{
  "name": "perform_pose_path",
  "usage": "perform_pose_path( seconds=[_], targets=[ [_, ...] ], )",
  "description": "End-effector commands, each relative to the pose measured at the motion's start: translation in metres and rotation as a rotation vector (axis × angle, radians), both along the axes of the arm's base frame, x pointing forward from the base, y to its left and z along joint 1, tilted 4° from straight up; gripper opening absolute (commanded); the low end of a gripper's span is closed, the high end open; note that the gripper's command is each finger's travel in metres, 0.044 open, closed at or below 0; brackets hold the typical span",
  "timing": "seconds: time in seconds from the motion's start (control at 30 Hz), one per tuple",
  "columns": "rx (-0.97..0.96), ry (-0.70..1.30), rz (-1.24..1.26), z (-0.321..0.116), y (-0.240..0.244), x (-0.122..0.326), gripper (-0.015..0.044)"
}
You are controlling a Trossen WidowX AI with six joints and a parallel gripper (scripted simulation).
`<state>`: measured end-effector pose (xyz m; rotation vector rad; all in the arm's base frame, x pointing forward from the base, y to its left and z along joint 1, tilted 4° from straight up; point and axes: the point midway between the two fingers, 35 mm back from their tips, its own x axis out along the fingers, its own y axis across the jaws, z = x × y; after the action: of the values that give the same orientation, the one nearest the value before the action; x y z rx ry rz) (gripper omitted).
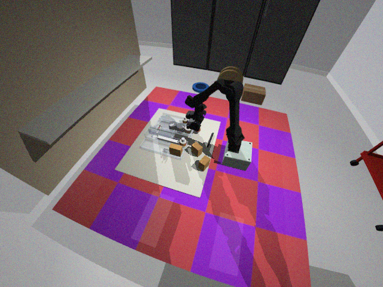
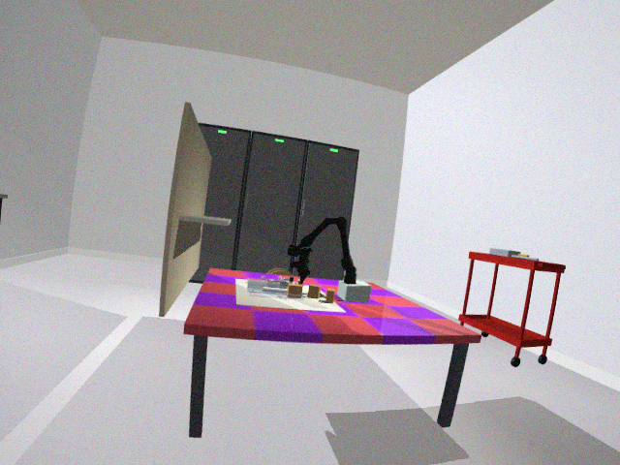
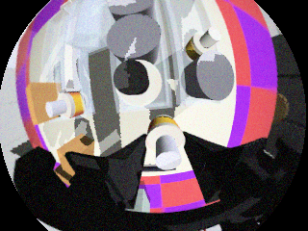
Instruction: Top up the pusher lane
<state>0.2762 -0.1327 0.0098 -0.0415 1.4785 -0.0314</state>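
Gripping the jar [image 3: 165, 146] by its pale cap, the gripper [image 3: 164, 154] has its dark fingers closed on both sides of it, just in front of the clear lanes [image 3: 138, 58], above the tabletop [image 3: 257, 45]. I judge it small, light, rigid and smooth-sided, liable to slip or tip, so a hold low on the body would be steadier than the cap. No label, brand or writing is legible anywhere. Other jars [image 3: 200, 44] and brown boxes [image 1: 175, 149] lie nearby.
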Motion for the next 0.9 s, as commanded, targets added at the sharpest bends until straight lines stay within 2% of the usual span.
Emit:
perform_pose_path(
  seconds=[0.0, 0.2, 0.5, 0.7, 0.87],
  targets=[
    [-0.009, 0.040, -0.045, -0.005, -0.015, -0.015, 0.0000],
    [0.004, 0.031, -0.023, 0.020, -0.009, -0.009, 0.0000],
    [0.036, 0.004, 0.036, 0.084, 0.012, -0.004, 0.0000],
    [0.037, 0.003, 0.037, 0.084, 0.016, -0.003, 0.0000],
    [0.040, 0.003, 0.037, 0.075, 0.039, 0.003, 0.0000]
  ],
)
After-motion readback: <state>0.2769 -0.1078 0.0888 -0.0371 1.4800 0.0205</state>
